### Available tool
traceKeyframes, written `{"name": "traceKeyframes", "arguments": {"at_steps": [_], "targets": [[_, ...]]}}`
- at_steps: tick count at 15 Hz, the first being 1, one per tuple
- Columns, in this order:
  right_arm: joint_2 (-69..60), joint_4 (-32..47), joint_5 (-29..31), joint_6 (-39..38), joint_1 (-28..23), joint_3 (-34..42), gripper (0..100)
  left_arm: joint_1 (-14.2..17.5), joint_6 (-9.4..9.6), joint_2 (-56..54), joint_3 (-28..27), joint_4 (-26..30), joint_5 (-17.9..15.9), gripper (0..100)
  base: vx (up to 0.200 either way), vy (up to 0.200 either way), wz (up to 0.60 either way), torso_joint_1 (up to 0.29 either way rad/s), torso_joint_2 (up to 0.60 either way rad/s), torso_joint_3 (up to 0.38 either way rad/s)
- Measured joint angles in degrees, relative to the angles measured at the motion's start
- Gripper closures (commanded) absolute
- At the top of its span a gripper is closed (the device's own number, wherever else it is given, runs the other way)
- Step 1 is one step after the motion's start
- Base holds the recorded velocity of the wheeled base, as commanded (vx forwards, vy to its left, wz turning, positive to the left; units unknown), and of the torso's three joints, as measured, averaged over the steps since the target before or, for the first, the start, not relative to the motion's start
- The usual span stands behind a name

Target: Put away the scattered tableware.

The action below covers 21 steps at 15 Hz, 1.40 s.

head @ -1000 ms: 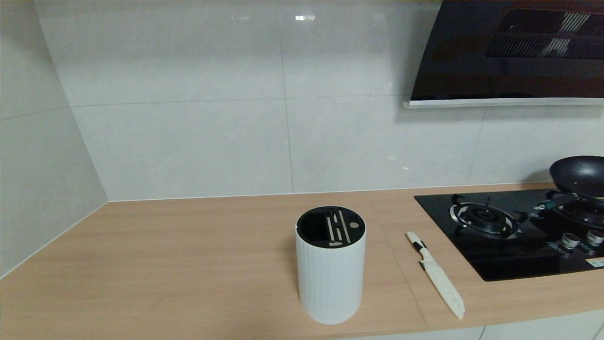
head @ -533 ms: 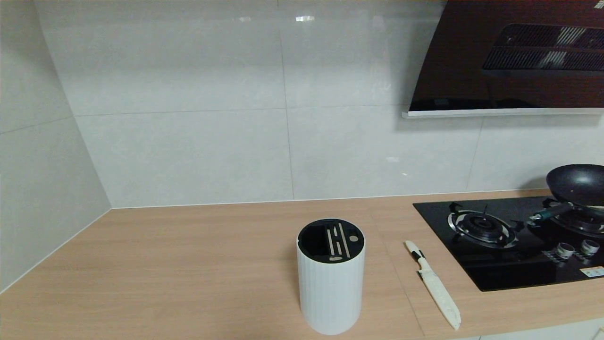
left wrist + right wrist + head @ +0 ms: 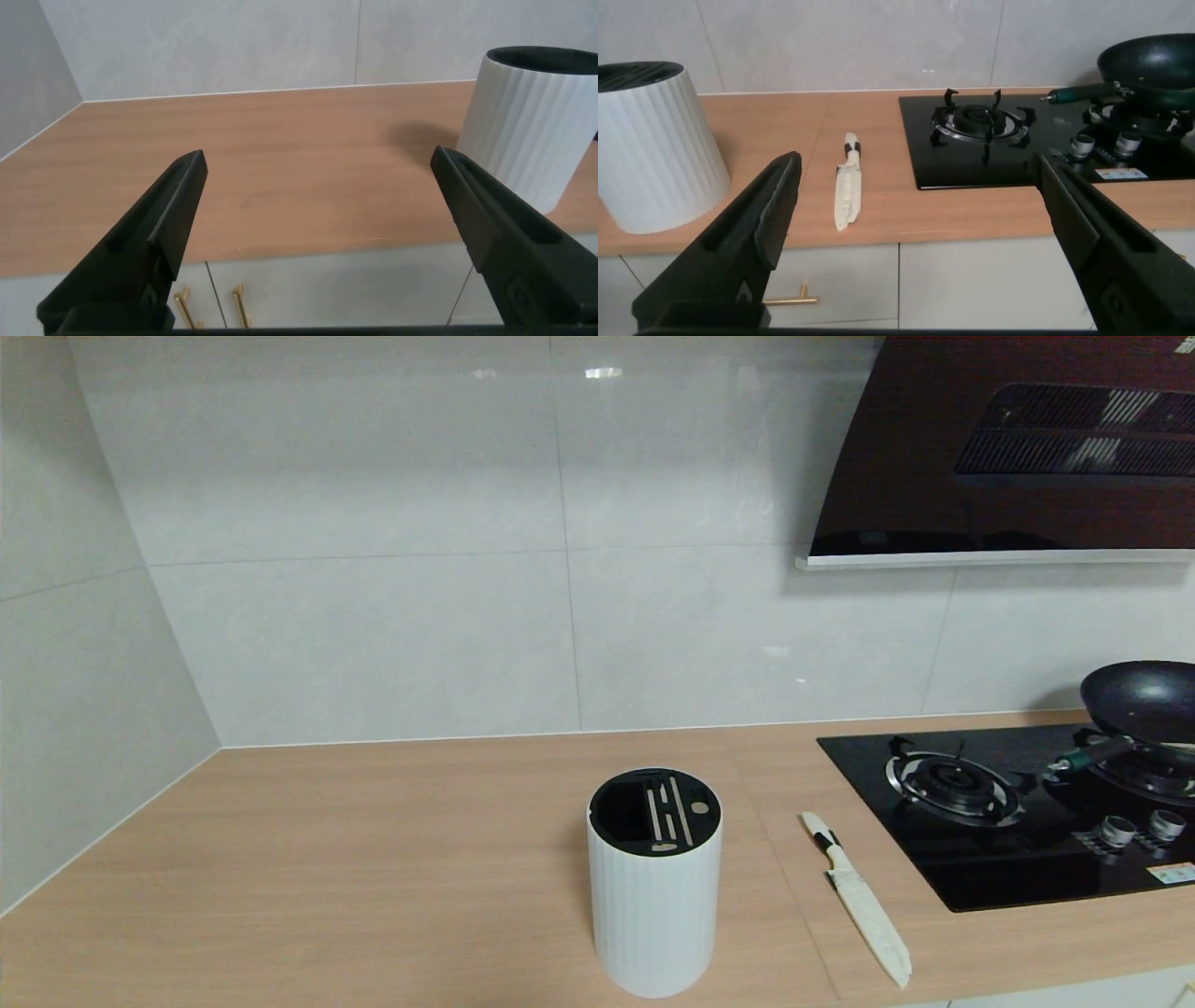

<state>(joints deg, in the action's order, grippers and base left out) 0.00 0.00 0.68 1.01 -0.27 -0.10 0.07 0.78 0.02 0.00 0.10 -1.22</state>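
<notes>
A white ribbed holder (image 3: 655,887) with a black slotted top stands on the wooden counter near its front edge. To its right lies a cream knife (image 3: 856,898) with a black band on the handle, blade toward the counter's front. In the left wrist view my left gripper (image 3: 318,187) is open, held off the counter's front edge, with the holder (image 3: 528,121) beyond one finger. My right gripper (image 3: 915,187) is open too, also in front of the counter, with the knife (image 3: 847,181) and the holder (image 3: 649,140) lying beyond it.
A black gas hob (image 3: 1008,812) is set into the counter at the right, with a dark wok (image 3: 1139,695) on its far burner. An extractor hood (image 3: 1008,448) hangs above. Tiled walls close the back and left. Cabinet doors with gold handles (image 3: 238,303) sit under the counter.
The head camera tilted up a little between one second ago and half a second ago, so everything sits lower in the picture. Since then nothing has moved.
</notes>
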Motion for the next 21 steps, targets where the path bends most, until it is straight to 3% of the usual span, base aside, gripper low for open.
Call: {"name": "traceKeyframes", "arguments": {"at_steps": [7,11,16,21], "targets": [[0.05,0.0,0.11,0.13,0.0,-0.23,0,0.0,0.0,0.0,0.0,0.0,0.0,0,0.0,0.0,0.0,0.0,0.0,0.0],[4.46,0.71,-2.84,-1.45,1.69,-8.87,0,-0.02,0.0,0.0,0.0,0.0,-0.01,0,0.0,0.0,0.0,0.0,0.0,0.0],[25.03,-0.33,-4.97,-1.58,3.35,-14.57,0,-0.02,-0.1,0.0,0.0,0.0,0.0,0,0.0,0.0,0.0,0.0,0.0,0.0],[55.65,-10.15,-5.41,-1.01,4.89,-17.57,0,0.0,-0.07,0.0,-0.02,0.0,0.0,0,0.0,0.0,0.0,0.0,0.0,0.0]]}}
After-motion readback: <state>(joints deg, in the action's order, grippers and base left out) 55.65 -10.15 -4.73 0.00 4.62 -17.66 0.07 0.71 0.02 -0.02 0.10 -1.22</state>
